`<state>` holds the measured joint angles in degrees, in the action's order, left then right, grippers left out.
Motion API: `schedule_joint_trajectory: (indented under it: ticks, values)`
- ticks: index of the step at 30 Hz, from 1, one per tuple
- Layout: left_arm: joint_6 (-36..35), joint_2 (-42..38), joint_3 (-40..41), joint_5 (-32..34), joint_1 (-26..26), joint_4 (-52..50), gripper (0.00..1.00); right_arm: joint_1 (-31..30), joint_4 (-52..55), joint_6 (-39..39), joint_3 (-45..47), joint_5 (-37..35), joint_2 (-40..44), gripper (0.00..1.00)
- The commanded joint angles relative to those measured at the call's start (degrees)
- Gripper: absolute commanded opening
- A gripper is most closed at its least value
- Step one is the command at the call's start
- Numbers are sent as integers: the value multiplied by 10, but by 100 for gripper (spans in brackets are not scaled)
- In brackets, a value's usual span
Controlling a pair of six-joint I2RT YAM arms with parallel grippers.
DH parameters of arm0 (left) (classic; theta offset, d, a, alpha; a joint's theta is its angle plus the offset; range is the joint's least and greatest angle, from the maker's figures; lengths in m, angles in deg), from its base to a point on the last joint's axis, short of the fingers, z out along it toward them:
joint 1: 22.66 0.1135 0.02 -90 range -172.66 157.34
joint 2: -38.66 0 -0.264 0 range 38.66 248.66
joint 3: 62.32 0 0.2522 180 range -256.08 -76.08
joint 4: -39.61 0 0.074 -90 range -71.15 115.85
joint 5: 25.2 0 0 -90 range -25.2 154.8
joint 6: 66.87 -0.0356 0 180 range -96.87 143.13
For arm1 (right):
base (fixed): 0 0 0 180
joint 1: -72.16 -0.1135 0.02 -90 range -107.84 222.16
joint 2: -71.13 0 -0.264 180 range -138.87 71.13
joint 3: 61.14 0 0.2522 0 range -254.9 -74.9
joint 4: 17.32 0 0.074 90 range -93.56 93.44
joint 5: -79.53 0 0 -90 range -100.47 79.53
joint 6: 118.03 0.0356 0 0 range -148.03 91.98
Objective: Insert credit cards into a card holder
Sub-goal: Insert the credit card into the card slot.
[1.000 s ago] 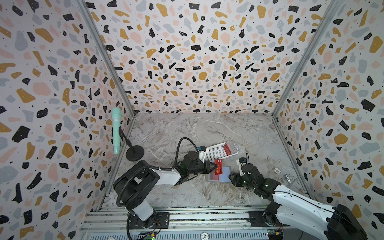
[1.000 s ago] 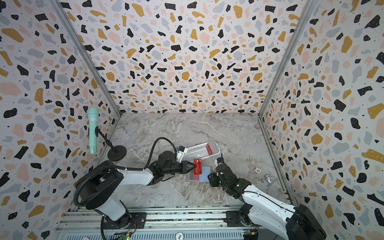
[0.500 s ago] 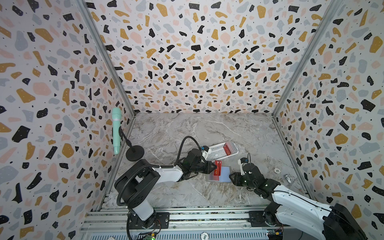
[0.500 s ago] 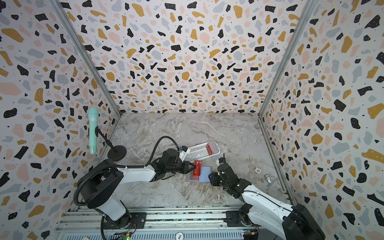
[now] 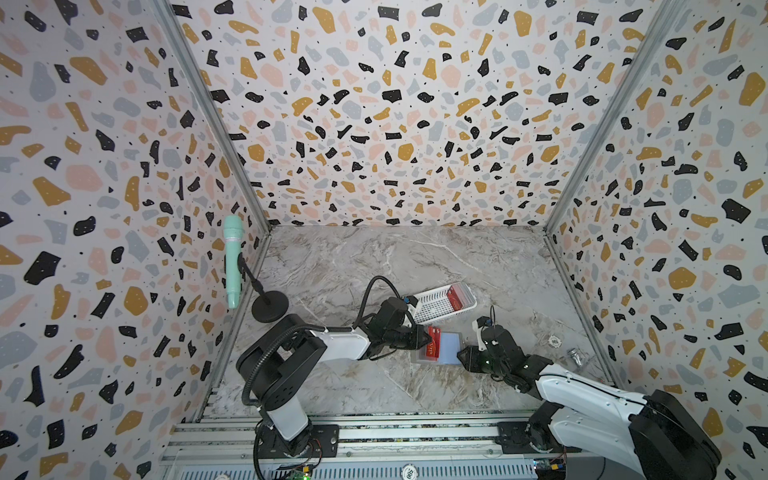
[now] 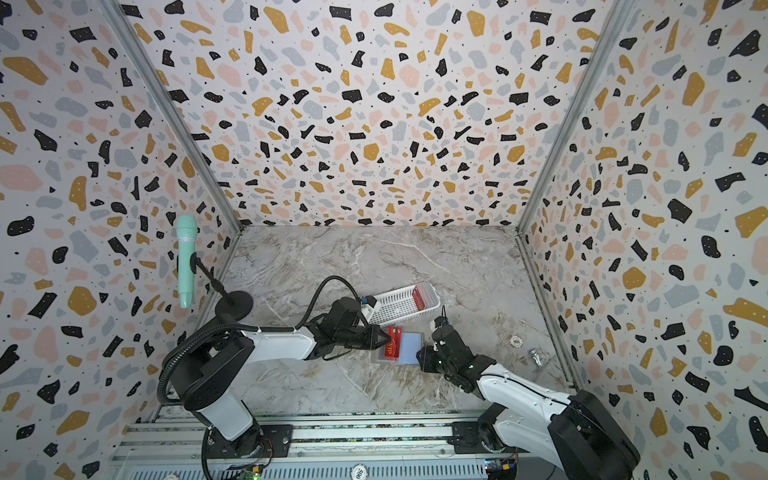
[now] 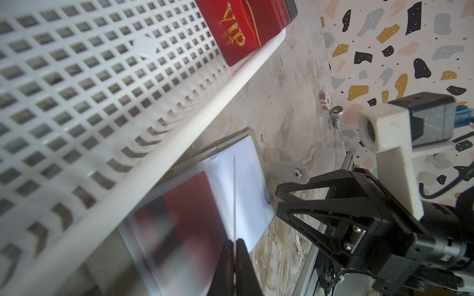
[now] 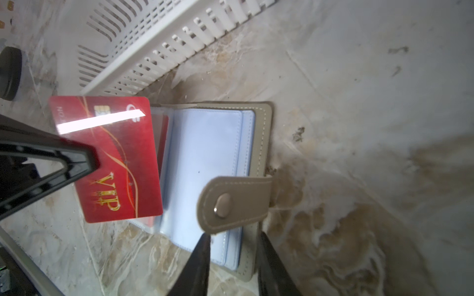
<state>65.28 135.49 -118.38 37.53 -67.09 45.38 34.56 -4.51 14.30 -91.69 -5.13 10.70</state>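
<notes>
The left pincer (image 7: 234, 246) clamped a red card (image 8: 120, 159) just beyond its tips over the card holder (image 8: 210, 153) (the right pincer (image 8: 232, 256) wasn't gripping the card), so a skewed entry risked jamming.

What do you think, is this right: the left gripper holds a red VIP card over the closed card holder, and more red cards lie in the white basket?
Not quite. The card holder is open, not closed: the right wrist view shows its light blue inside. The left gripper does hold a red VIP card over it, and more red cards lie in the white basket.
</notes>
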Motion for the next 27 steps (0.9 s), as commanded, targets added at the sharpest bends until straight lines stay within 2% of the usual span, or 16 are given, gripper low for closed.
schedule_joint_trajectory:
  ticks: [1,6,16,20,27]
  values:
    - [20,8,-14,-21,7,-12,7,0,-6,-8,-1,-3,-3,32]
    - [43,20,-20,-41,10,-2,7,1,-5,-10,3,-6,-4,32]
    - [90,41,-17,-37,14,12,5,-3,-2,-8,8,-10,3,32]
    - [123,48,-8,-53,14,44,4,-5,-1,-10,7,-10,-4,32]
    - [130,53,-3,-60,14,52,4,-18,0,-8,6,-25,-18,32]
